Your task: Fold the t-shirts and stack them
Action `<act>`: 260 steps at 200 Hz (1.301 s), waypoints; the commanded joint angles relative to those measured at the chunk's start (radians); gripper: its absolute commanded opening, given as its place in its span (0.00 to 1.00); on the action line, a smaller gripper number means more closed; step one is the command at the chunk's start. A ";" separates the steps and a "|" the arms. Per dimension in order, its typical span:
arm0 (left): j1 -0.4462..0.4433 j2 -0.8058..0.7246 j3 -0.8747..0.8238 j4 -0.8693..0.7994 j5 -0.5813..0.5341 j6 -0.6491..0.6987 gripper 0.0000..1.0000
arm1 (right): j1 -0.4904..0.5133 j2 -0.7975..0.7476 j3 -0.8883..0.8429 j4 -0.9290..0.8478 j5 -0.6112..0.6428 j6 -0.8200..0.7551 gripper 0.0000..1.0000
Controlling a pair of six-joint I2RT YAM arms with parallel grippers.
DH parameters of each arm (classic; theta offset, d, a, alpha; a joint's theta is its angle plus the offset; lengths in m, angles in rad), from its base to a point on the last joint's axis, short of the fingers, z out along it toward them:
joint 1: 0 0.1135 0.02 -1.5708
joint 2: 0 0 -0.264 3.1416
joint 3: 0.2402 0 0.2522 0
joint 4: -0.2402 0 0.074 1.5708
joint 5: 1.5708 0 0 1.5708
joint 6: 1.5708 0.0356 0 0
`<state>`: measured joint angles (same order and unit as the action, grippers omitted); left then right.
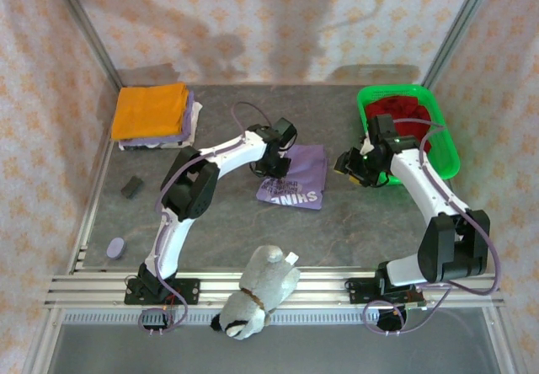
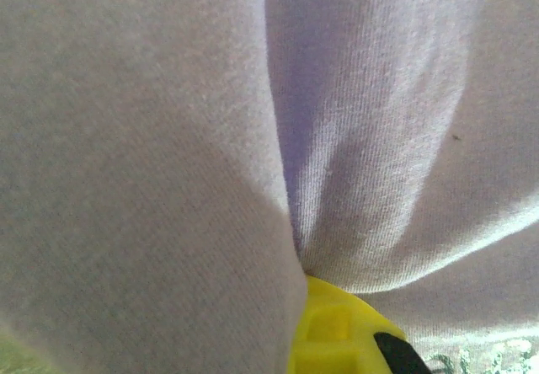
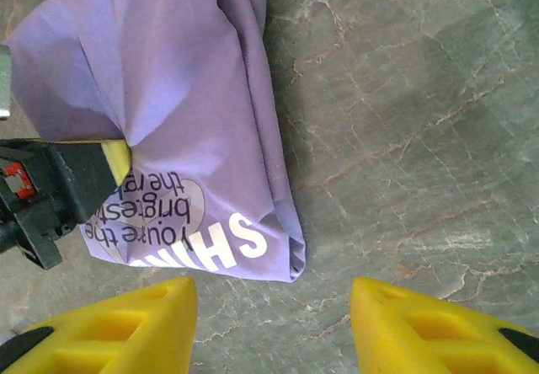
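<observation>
purple shirt [image 2: 126,138]: cloth sits right against the left wrist lens, bunched over one yellow fingertip [image 2: 337,336]; seen from the top it lies mid-table, folded to a rough rectangle, white lettering at its near edge
left gripper [image 1: 274,165]: at the shirt's left edge; the right wrist view has its yellow finger tucked at a fold, creases running out from that spot; judged clamped on a pinch of cloth
right gripper [image 3: 274,323]: jaws wide, nothing between them, bare table [image 3: 404,121] beneath; hovers just right of the shirt, between it and the basket
orange shirt [image 1: 152,110]: folded, on top of the pile at the far left corner; paler cloth shows under it
red shirt [image 1: 402,109]: crumpled in the green basket [image 1: 446,151], far right; not yet folded
plush toy [image 1: 257,294]: near edge, between the arm bases; well apart from the work
step (judged): purple shirt folded or nearly so; next is carrying it to the pile
risk 1: pinch may take the top layer alone; a lift would open the fold
risk 2: one-sided lift with the right gripper idle; free side sags and drags on the table, rolling the near edge
risk 3: cloth over the left lens; that arm places blind, so the shirt may land askew and shove the orange shirt
</observation>
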<state>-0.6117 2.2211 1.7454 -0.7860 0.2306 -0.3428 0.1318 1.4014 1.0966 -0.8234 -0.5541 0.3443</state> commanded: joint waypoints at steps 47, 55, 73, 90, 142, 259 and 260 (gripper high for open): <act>0.039 0.032 0.264 -0.357 -0.400 0.157 0.00 | -0.006 -0.090 -0.061 0.006 -0.065 0.019 0.55; 0.046 0.038 0.291 -0.379 -0.431 0.169 0.00 | -0.006 -0.102 -0.073 0.026 -0.073 0.034 0.58; 0.062 0.050 0.341 -0.419 -0.497 0.204 0.00 | -0.006 -0.124 -0.087 0.052 -0.073 0.057 0.63; 0.076 0.063 0.387 -0.450 -0.581 0.234 0.00 | -0.007 -0.124 -0.091 0.071 -0.086 0.073 0.66; 0.150 0.054 0.506 -0.455 -0.662 0.348 0.00 | -0.007 -0.089 -0.021 0.050 -0.105 0.055 0.78; 0.341 0.072 0.866 -0.490 -0.570 0.546 0.00 | 0.003 -0.072 0.036 0.036 -0.135 0.042 0.99; 0.343 0.071 0.867 -0.491 -0.568 0.547 0.00 | 0.003 -0.072 0.035 0.035 -0.133 0.042 0.99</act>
<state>-0.3202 2.2894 2.5587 -1.2423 -0.3733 0.1574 0.1318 1.3437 1.0946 -0.7704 -0.6815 0.4038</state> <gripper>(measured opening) 0.059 0.993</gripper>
